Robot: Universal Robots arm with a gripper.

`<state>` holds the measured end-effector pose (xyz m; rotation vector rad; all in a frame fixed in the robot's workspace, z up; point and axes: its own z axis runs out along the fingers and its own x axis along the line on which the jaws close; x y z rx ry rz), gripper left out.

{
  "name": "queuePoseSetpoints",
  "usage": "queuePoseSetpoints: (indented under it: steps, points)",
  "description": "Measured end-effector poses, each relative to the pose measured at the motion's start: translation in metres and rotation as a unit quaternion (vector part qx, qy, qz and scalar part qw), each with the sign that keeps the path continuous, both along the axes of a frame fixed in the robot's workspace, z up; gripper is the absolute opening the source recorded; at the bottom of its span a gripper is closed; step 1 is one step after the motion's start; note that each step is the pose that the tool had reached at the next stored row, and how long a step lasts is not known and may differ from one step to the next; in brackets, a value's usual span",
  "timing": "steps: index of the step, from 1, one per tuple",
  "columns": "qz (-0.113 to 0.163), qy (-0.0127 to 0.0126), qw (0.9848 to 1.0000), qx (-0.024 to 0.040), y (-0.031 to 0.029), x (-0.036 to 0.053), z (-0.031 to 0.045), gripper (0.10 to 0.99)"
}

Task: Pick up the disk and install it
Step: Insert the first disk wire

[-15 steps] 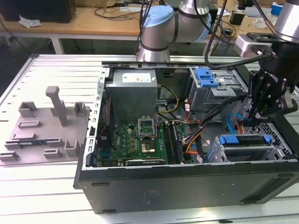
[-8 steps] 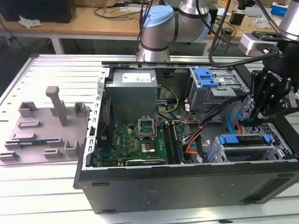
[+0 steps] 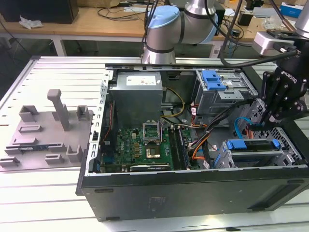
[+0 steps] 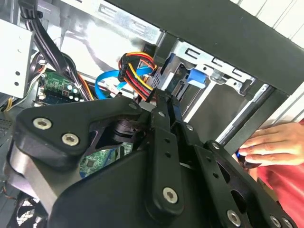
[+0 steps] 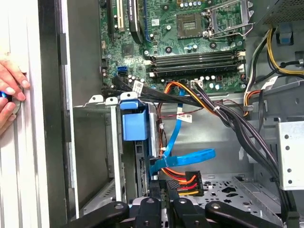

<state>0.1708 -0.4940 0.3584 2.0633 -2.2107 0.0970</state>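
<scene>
Hanging low inside the open computer case (image 3: 193, 191), the black gripper (image 3: 268, 118) sits toward the exterior view's right, just beside the drive cage (image 3: 292, 145); it is all but closed, though I cannot tell whether it is gripping anything thin. In the first wrist view its working end is right against a bundle of red, yellow and orange wires (image 5: 183, 176) ending in a black connector, with a flat blue data cable (image 5: 190, 156) looping just beyond. The disk (image 3: 253, 145) stands in that cage at the case's near right, its bright blue plastic frame glossy against the dull perforated sheet metal, so it looks already placed, though how fully it is seated is hidden. The likeliest trouble is a snag: the soft wires and the springy blue ribbon lie so close to the tool that any sideways move could hook them and pull a plug loose or tug the disk askew. A person's hand (image 5: 9, 90) rests on the slatted table (image 3: 58, 72) just outside the case wall, near enough to be at risk if the arm swings out. Farther left lie the green motherboard (image 3: 140, 145), studded with slots and small parts, and the boxy grey power supply (image 3: 137, 96).
</scene>
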Motion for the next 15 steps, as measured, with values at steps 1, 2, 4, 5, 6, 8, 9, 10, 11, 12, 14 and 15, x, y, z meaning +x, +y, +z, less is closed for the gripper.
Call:
queuePoseSetpoints:
  steps: [1,2,4,5,6,8,9,10,11,12,14,15]
  points:
    - [0.001,0.0001,1.0000,0.0000,-0.0008,0.0003,0.0001,0.165]
    - [0.001,0.0001,1.0000,0.0000,-0.0021,0.0003,0.0003,0.165]
    - [0.001,0.0001,1.0000,0.0000,-0.0046,0.0004,0.0009,0.165]
    - [0.001,0.0000,1.0000,0.0000,-0.0075,0.0004,0.0014,0.165]
    - [0.001,0.0001,1.0000,0.0000,-0.0088,0.0004,0.0015,0.165]
    - [0.001,0.0000,1.0000,0.0003,-0.0112,0.0004,0.0016,0.165]
    - [0.000,0.0000,1.0000,0.0005,-0.0122,0.0004,0.0016,0.165]
    - [0.000,0.0000,1.0000,0.0006,-0.0132,0.0004,0.0016,0.165]
    - [0.000,0.0001,1.0000,0.0008,-0.0139,0.0004,0.0016,0.165]
    - [0.000,0.0001,1.0000,0.0009,-0.0140,0.0004,0.0016,0.165]
    - [0.000,0.0001,1.0000,0.0009,-0.0140,0.0004,0.0016,0.165]
    - [0.000,0.0001,1.0000,0.0009,-0.0140,0.0004,0.0016,0.165]
